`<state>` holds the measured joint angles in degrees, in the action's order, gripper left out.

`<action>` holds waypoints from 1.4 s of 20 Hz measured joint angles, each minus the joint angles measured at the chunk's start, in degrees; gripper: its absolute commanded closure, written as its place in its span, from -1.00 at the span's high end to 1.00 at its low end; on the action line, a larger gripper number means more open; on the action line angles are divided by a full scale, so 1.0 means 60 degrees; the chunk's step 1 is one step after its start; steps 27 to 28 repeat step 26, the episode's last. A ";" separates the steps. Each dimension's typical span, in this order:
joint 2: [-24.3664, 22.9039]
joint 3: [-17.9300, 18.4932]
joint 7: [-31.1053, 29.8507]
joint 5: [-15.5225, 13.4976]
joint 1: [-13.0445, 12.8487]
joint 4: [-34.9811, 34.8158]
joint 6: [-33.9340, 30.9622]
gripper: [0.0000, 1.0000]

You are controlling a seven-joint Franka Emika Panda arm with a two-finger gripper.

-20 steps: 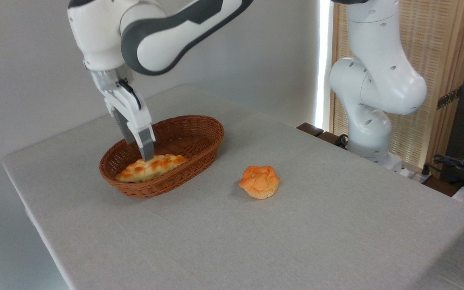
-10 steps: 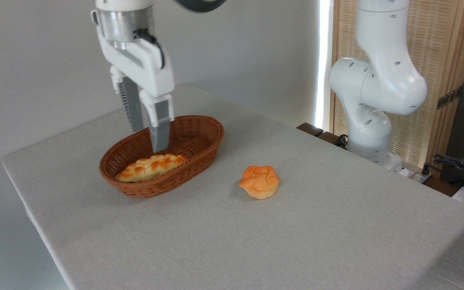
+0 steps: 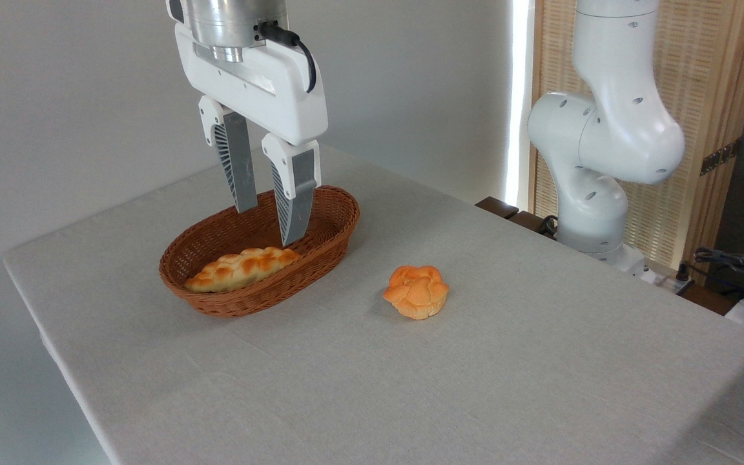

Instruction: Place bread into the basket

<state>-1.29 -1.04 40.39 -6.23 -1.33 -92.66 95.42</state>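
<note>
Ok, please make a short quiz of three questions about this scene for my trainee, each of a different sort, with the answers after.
1. True or false: the bread lies inside the basket.
2. What lies on the table to the right of the basket? A) a knife B) a small round bun C) a cup
3. Fill in: the gripper is ____ and holds nothing; its fingers hang high in front of the basket.

Key: 1 true; 2 B; 3 open.
</note>
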 measured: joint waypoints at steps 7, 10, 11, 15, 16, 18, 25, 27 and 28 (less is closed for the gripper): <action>0.0009 0.0409 0.0281 0.0042 0.0017 0.0027 -0.0354 1.00; 0.0009 0.0418 0.0410 0.0481 0.0023 0.0059 -0.0622 1.00; 0.0009 0.0415 0.0415 0.0536 0.0022 0.0064 -0.0656 1.00; 0.0031 0.0368 0.0418 0.0665 0.0015 0.0065 -0.0672 1.00; 0.0039 0.0361 0.0418 0.0671 0.0012 0.0065 -0.0672 1.00; 0.0051 0.0348 0.0418 0.0671 0.0002 0.0065 -0.0672 1.00; 0.0072 0.0325 0.0417 0.0671 -0.0006 0.0065 -0.0672 1.00; 0.0072 0.0324 0.0417 0.0671 -0.0006 0.0065 -0.0672 1.00; 0.0072 0.0324 0.0417 0.0671 -0.0006 0.0065 -0.0672 1.00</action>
